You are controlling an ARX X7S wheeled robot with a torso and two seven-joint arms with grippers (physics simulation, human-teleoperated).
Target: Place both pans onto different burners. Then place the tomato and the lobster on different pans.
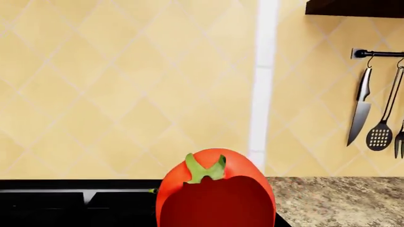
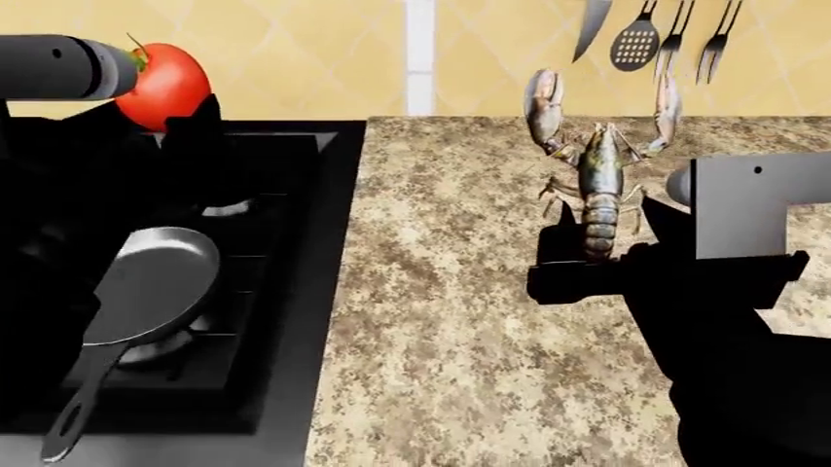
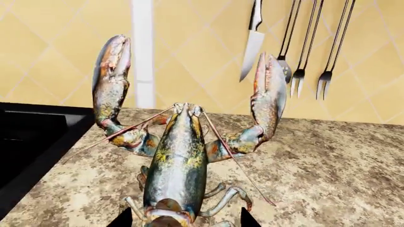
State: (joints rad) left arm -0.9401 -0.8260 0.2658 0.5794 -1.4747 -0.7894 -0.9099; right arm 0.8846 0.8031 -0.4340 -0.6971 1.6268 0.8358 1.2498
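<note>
One pan (image 2: 162, 282), the glossy grey one, sits on a near burner (image 2: 195, 321) of the stove (image 2: 331, 292), handle toward 7 o'clock in the head view. The second pan is lost in dark shadow, so I cannot tell whether it is placed. Neither food is in a pan yet.

The left gripper (image 2: 175, 112) hangs at 10 o'clock over the stove's back, closed round the tomato (image 2: 165, 83), which sits at the bottom centre of the left wrist view (image 1: 215, 189). The right gripper (image 2: 591, 268) reaches level across the counter (image 2: 442, 370) toward 12 o'clock, its fingers (image 3: 123, 220) either side of the lobster (image 2: 600, 180) tail; the lobster (image 3: 180, 156) looks gripped, claws raised toward the hanging utensils (image 2: 663, 39)
</note>
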